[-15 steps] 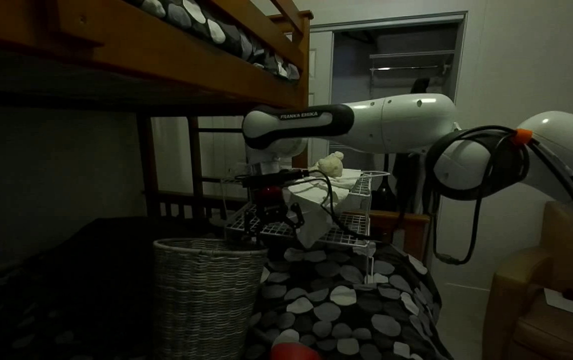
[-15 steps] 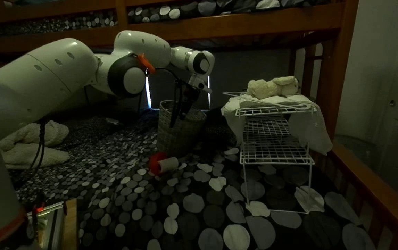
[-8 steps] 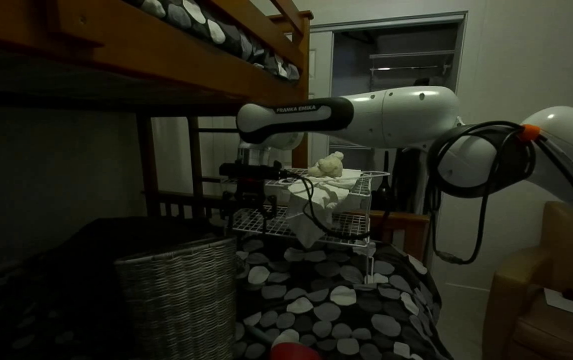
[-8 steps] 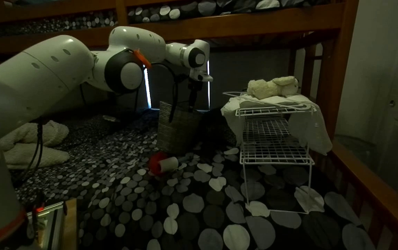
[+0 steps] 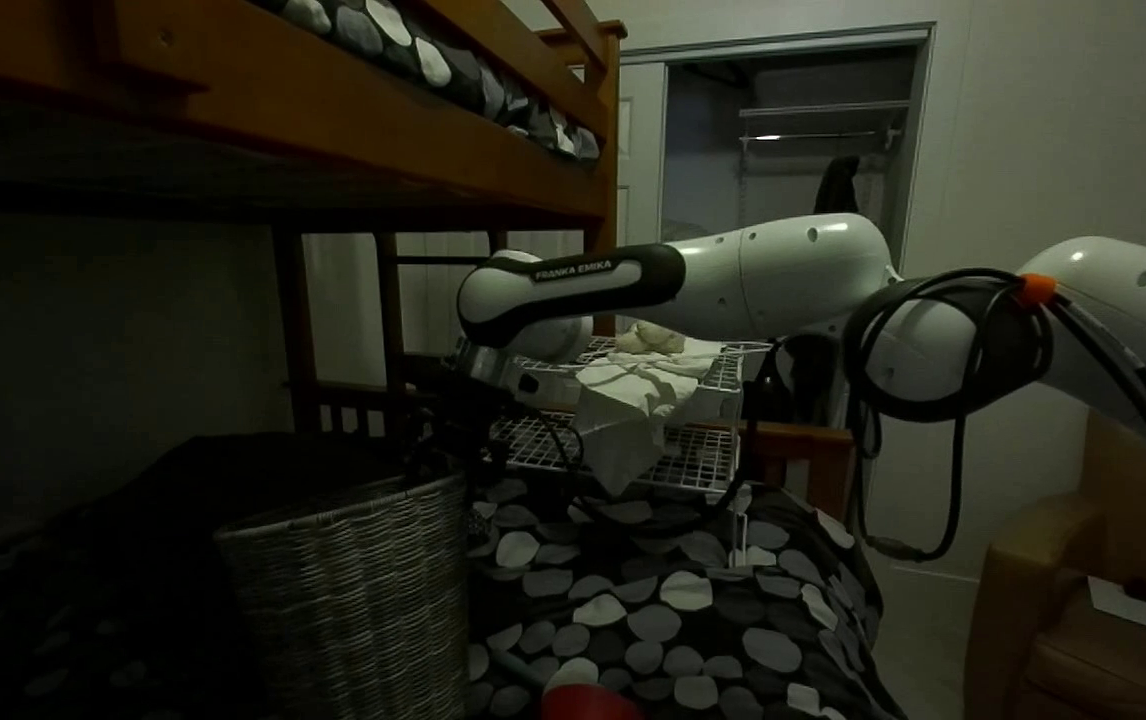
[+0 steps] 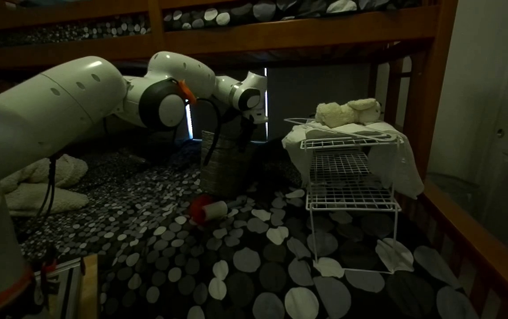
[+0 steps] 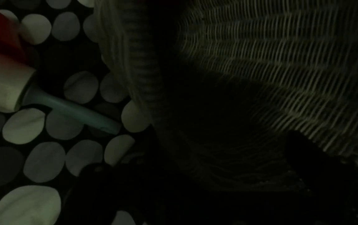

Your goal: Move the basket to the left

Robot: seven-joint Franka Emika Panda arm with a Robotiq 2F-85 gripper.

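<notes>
The tall grey-brown wicker basket (image 5: pixel 353 590) stands on the dotted bedspread, its rim sloping in an exterior view. It also shows in an exterior view (image 6: pixel 220 173), partly behind the arm's cable. In the wrist view its braided rim (image 7: pixel 141 59) and woven inner wall fill the middle and right. My gripper (image 5: pixel 453 450) points down at the basket's rim; it shows dark in an exterior view (image 6: pixel 246 137). In the wrist view the gripper (image 7: pixel 211 153) has its fingers wide apart, one outside the rim and one over the opening. The picture is very dark there, and contact cannot be told.
A white wire rack (image 6: pixel 353 204) with white cloth and a cream plush toy (image 6: pixel 347 111) stands beside the basket. A red-ended roller with a teal handle (image 7: pixel 79 112) lies close to the basket. The upper bunk's wooden rail (image 6: pixel 298 37) hangs over the area.
The basket has shifted left and tilted in an exterior view. My gripper rose off the rim, then came down to it again, with the wrist tilting.
</notes>
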